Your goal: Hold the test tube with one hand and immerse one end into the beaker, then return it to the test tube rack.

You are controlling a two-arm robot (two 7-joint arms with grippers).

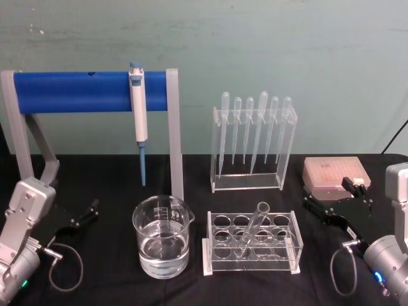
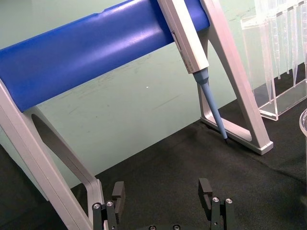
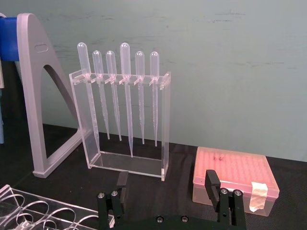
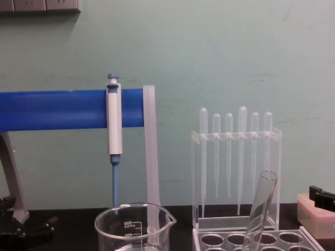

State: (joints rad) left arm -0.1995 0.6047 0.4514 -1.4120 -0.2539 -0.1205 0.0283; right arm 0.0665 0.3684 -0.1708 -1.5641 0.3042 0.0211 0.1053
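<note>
The test tube (image 1: 252, 225) is clear glass and leans in a clear tube rack (image 1: 210, 250) at the table's middle, its open top pointing up and to the right. In the chest view the test tube (image 4: 260, 208) tilts the same way. The beaker (image 1: 162, 237) stands left of the rack, partly filled with clear liquid; its marks 500 and 400 show on the beaker (image 4: 134, 227) in the chest view. My left gripper (image 1: 86, 214) rests open at the table's left, apart from the beaker. My right gripper (image 1: 331, 194) sits open to the right of the rack, with nothing between its fingers.
A blue-barred grey stand (image 1: 89, 91) holds a white-and-blue pipettor (image 1: 138, 108) behind the beaker. A clear holder with several plastic pipettes (image 1: 253, 137) stands behind the tube rack. A pink tip box (image 1: 333, 171) lies behind my right gripper. Black cloth covers the table.
</note>
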